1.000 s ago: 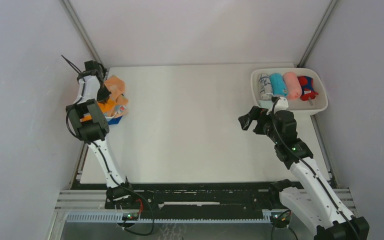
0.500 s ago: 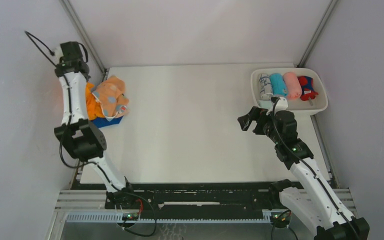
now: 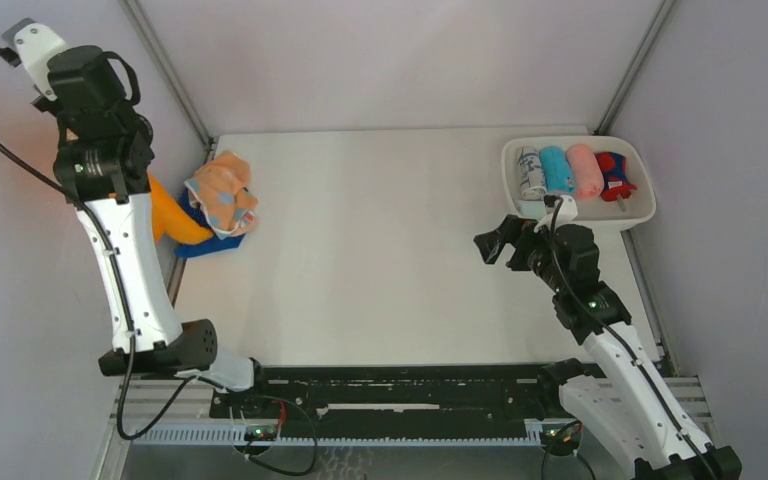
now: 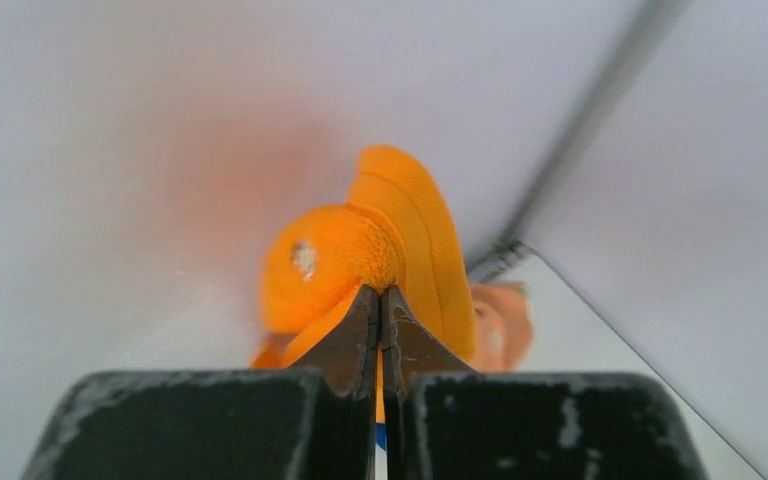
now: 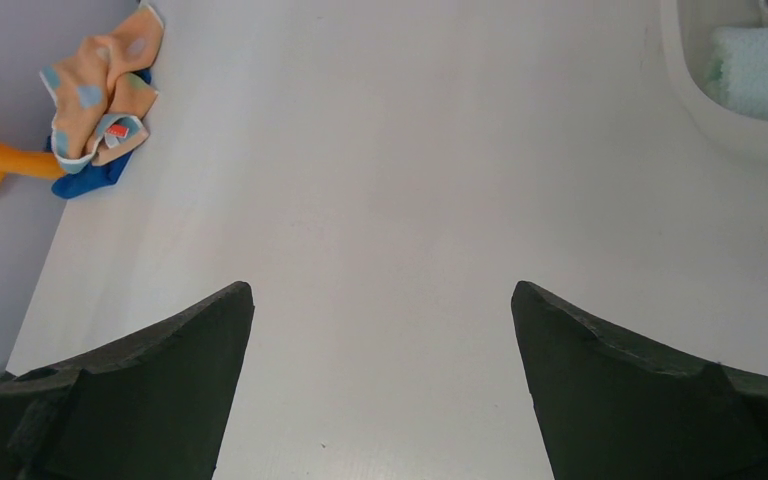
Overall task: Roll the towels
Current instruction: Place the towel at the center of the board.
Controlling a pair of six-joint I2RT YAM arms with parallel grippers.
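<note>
The left gripper (image 4: 380,296) pinched the orange towel (image 4: 405,235), its length slanting down toward the table (image 3: 380,260). The right gripper (image 5: 380,292) stood spread wide. The peach towel (image 5: 95,80) bore a red tag (image 5: 116,131), too small to read.

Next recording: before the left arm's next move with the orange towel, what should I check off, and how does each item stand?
1. Left gripper shut on orange towel: ok.
2. Orange towel free of the other towels: cannot tell; its lower end reaches the blue towel.
3. Peach spotted towel and blue towel lying on the table: ok.
4. Right gripper open, holding nothing: ok.
</note>
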